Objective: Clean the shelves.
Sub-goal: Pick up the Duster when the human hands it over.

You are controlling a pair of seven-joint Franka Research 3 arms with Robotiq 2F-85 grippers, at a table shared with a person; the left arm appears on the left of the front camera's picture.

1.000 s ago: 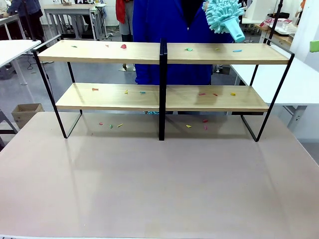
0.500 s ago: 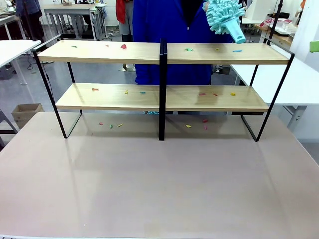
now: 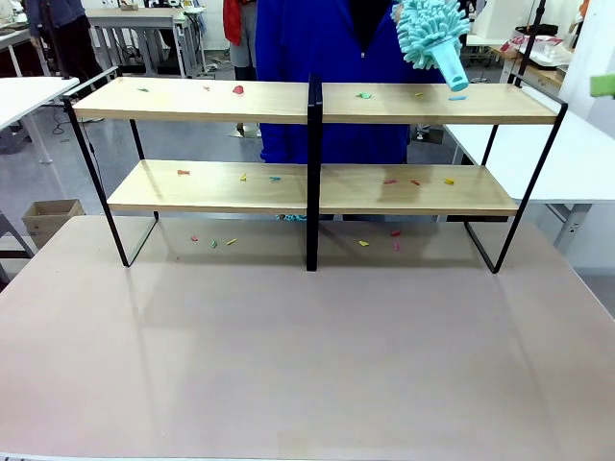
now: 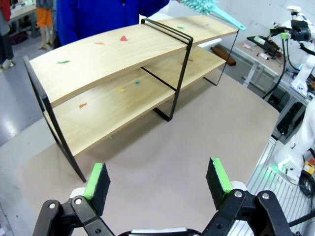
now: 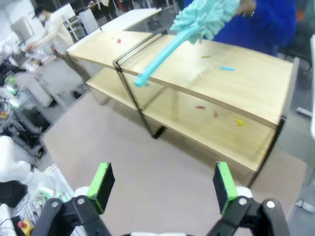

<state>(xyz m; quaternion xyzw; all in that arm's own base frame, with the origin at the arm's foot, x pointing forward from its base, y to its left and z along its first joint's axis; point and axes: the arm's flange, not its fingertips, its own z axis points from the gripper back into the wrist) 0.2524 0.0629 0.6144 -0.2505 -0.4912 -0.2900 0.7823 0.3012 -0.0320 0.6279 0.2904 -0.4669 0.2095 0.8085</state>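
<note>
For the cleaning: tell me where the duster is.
Front view, upper right: the duster is just above the right half of the shelves, handle pointing down, in front of the person.

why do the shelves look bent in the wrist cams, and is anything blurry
Left wrist view: the wide-angle lens bows the shelves into an arc, otherwise sharp. Right wrist view: milder bending, softer overall, the duster slightly smeared. Front view: they run straight, even light, a faint shadow on the table, no harsh glare.
</note>
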